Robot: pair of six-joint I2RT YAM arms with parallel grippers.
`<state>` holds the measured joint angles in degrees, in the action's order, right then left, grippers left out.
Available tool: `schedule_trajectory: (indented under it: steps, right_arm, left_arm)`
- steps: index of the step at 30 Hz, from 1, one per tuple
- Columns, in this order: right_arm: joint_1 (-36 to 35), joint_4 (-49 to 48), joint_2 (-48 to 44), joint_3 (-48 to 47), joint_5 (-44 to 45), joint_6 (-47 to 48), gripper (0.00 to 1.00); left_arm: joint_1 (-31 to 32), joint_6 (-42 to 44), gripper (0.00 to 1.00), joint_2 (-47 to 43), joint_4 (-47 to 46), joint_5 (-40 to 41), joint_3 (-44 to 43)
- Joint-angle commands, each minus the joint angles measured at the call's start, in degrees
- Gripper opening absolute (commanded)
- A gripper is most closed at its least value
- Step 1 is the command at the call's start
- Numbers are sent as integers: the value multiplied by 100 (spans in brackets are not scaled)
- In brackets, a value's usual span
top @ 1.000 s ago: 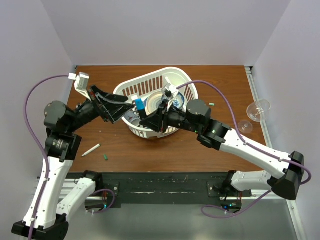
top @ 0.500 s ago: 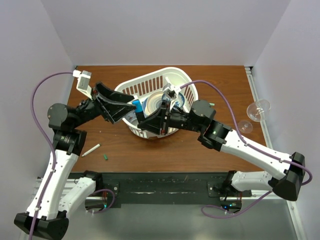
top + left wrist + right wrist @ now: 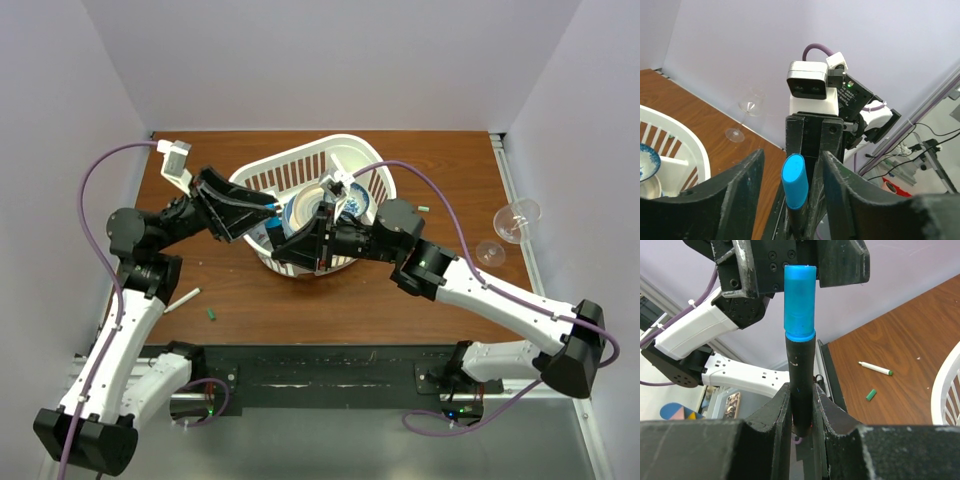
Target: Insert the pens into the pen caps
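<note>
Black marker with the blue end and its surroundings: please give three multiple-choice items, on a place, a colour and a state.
1. Where does the thin white stick pen lie?
A. in the white basket
B. on the brown wooden table
C. in a gripper

2. What colour is the tiny tube-shaped cap near it?
A. red
B. dark green
C. yellow

3. In what state is the right gripper?
A. open
B. shut on nothing
C. shut on the black marker with the blue end

Key: B, it lies on bare wood; B, green shows clearly; C, it clamps the black barrel.
</note>
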<state>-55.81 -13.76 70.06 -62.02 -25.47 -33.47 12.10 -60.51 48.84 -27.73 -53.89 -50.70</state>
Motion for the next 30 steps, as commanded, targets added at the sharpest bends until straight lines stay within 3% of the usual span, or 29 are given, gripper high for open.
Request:
schedule_trajectory:
  steps: [1,4,5,6,7,11,19,30]
  right_arm:
    - [-9,-285,16,-144,-116,-80,0]
    - [-9,-329,51,-196,-116,-89,0]
    - [-9,-407,51,-205,-98,-98,0]
    - [-9,-452,69,-231,-98,-115,0]
    - [-9,-478,78,-258,-63,-133,0]
    - [53,-226,209,-835,86,51,0]
    - [571,-74,368,-1532,104,193,0]
    - [914,-92,1053,-2446,-160,455,0]
  left_arm:
    - [12,-338,49,-15,-619,-175,130]
    - [12,-505,27,-59,-786,-253,288]
    - [12,-584,10,-76,-865,-289,341]
    - [12,-820,2,-85,-997,-324,480]
    - [12,-987,0,-163,-1320,-368,586]
    - [21,-1769,0,-296,-1999,-543,1017]
    - [38,-1491,0,-831,-1201,-790,1334]
    - [161,-1868,0,-727,-1517,-772,2028]
